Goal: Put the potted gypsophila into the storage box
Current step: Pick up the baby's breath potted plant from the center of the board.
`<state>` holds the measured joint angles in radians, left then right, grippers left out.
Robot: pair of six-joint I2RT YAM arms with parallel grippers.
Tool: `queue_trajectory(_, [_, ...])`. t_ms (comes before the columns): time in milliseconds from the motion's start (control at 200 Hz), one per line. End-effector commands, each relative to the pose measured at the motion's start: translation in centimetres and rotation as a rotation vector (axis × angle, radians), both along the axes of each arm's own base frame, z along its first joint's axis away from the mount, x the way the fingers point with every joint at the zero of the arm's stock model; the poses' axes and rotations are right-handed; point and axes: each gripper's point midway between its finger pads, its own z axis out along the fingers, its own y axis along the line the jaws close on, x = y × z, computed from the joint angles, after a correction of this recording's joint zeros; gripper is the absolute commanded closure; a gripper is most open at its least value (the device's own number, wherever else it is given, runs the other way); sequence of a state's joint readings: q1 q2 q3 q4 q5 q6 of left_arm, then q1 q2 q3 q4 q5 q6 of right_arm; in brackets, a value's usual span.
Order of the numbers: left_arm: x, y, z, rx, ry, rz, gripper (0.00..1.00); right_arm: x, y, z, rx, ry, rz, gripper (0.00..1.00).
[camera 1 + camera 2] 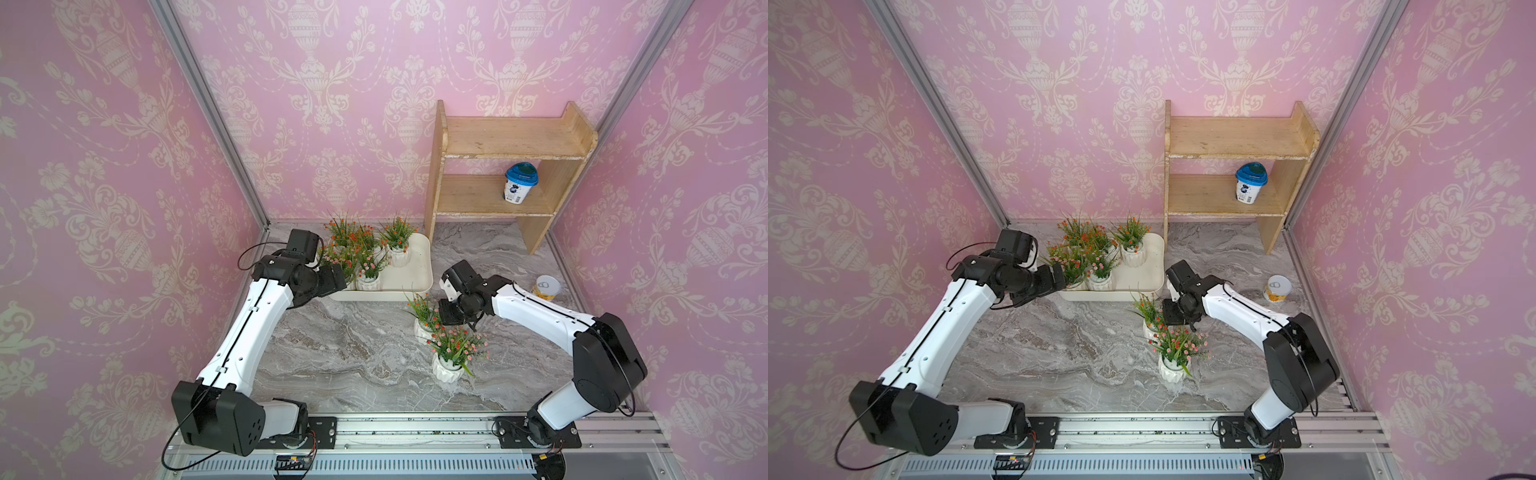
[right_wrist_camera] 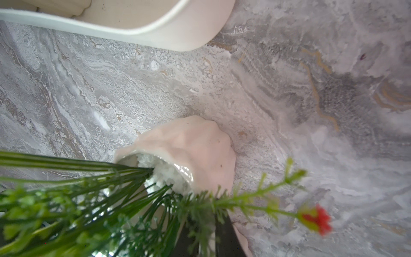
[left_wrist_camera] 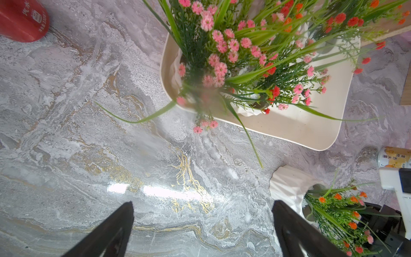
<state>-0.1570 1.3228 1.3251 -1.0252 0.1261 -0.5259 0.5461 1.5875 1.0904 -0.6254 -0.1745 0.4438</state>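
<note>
From where I stand, the shallow cream-white rectangular plastic storage box (image 1: 420, 266) sits on the grey marble-patterned counter (image 1: 353, 357) toward the far side, just left of the wooden two-tier shelf (image 1: 511, 139). Five of the potted gypsophila (image 1: 361, 249), small artificial plants of green sprigs with orange, red or pink blossoms in ribbed white ceramic pots, crowd its left and far parts; its near right part is bare. Two more stand outside on the counter. An orange-flowered plant (image 1: 424, 316) is just near of the box's near right corner, and a pink-flowered plant (image 1: 454, 353) stands just beside it on the near side, their sprigs overlapping. The right end effector (image 1: 444, 316) is down on the orange-flowered plant, jaws pinched almost fully together on its pot's rim. In the right wrist view a dark finger (image 2: 224, 240) shows through the foliage, and the pot looks to rest on the counter. The left end effector (image 3: 202, 202) hangs at the box's near left corner, jaws spread wide with nothing between them, over bare counter. On the shelf's lower board stands a white tub with a blue lid (image 1: 520, 185). A yellow can with a silver top (image 1: 546, 286) stands on the counter at the right, and a red can (image 3: 22, 20) shows in the left wrist view.
</note>
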Motion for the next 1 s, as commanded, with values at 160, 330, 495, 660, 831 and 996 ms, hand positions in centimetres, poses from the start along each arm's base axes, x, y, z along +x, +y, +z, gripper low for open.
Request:
queue_trajectory(160, [0.1, 0.1, -0.3, -0.018, 0.010, 0.017, 0.01, 0.2, 0.3, -0.7, -0.045, 0.013, 0.029, 0.87])
queue_trajectory(330, [-0.1, 0.3, -0.6, -0.013, 0.016, 0.018, 0.01, 0.2, 0.3, -0.8, -0.062, 0.003, 0.042, 0.93])
queue_trajectory(495, [-0.2, 0.4, -0.8, -0.014, 0.017, 0.024, 0.01, 0.0, 0.4, -0.7, -0.061, 0.008, 0.054, 0.96])
queue_trajectory(660, [-0.2, 0.5, -0.6, -0.015, 0.013, 0.025, 0.01, 0.0, 0.8, 0.1, -0.040, -0.003, 0.063, 0.98])
queue_trajectory(831, [-0.4, 0.5, -0.7, -0.018, 0.016, 0.026, 0.01, 0.1, 1.0, 1.3, -0.029, -0.025, 0.070, 1.00])
queue_trajectory(996, [-0.5, 0.6, -0.5, -0.016, 0.009, 0.030, 0.01, 0.0, 1.1, 1.9, -0.016, -0.032, 0.074, 1.00])
